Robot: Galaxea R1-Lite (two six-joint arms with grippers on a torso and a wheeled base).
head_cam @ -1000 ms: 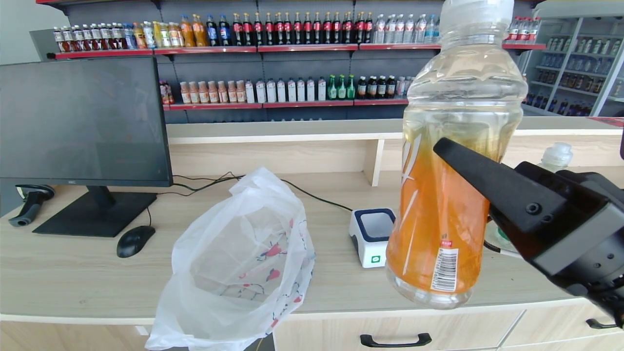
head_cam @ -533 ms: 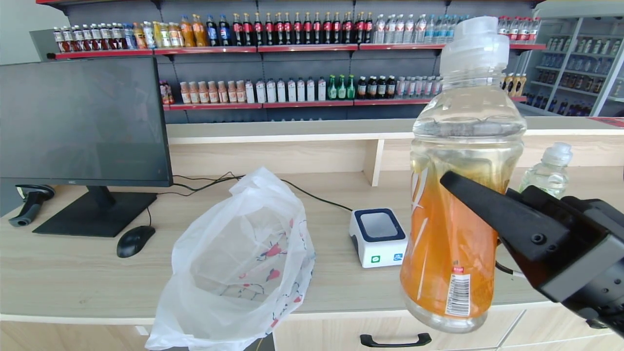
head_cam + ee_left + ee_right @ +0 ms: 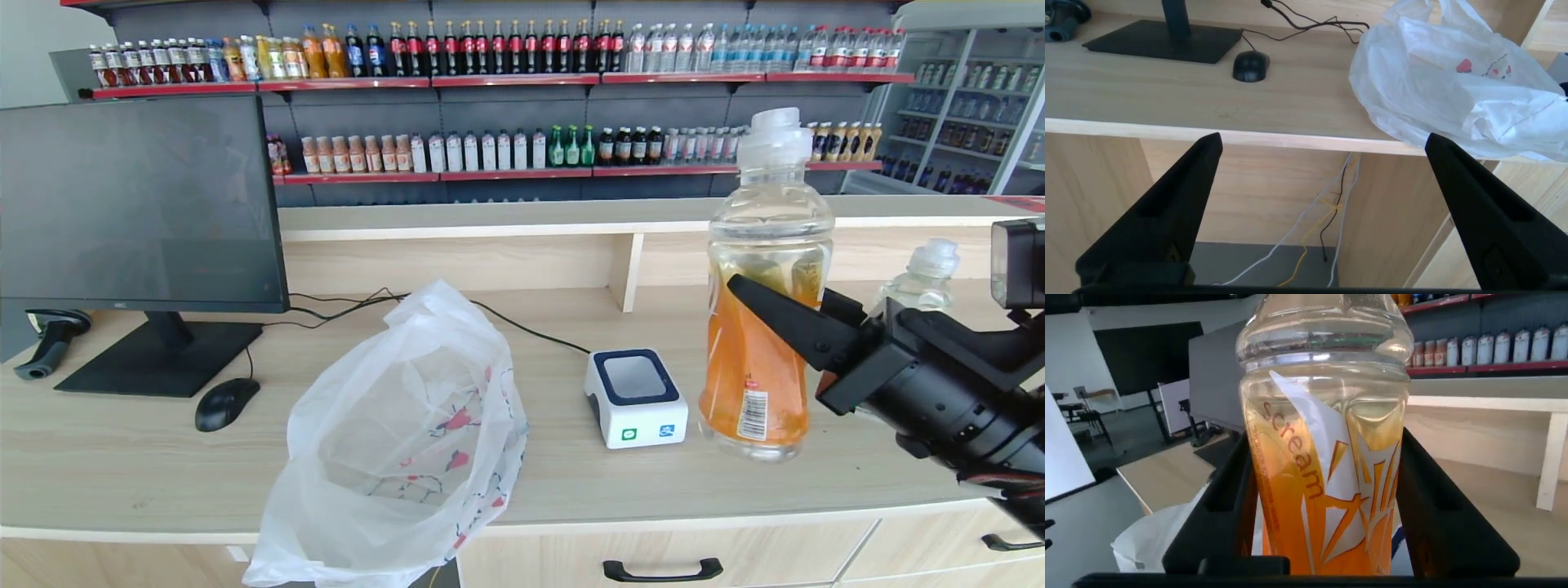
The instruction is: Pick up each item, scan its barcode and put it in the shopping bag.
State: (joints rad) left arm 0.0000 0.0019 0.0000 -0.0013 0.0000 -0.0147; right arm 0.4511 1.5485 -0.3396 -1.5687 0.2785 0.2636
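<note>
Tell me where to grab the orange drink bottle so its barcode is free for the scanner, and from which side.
Grip the orange drink bottle around its upper body, just under the shoulder, coming in from the robot's right, as the right gripper does. The bottle is upright and round, so the fingers close across it, and the barcode sits low, uncovered, near the scanner.

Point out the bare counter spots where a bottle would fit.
Widest: the counter front, between the mouse and the shopping bag. A narrower strip lies between the bag and the barcode scanner. Crowded on the right: scanner, orange drink bottle, right gripper, clear bottle.
</note>
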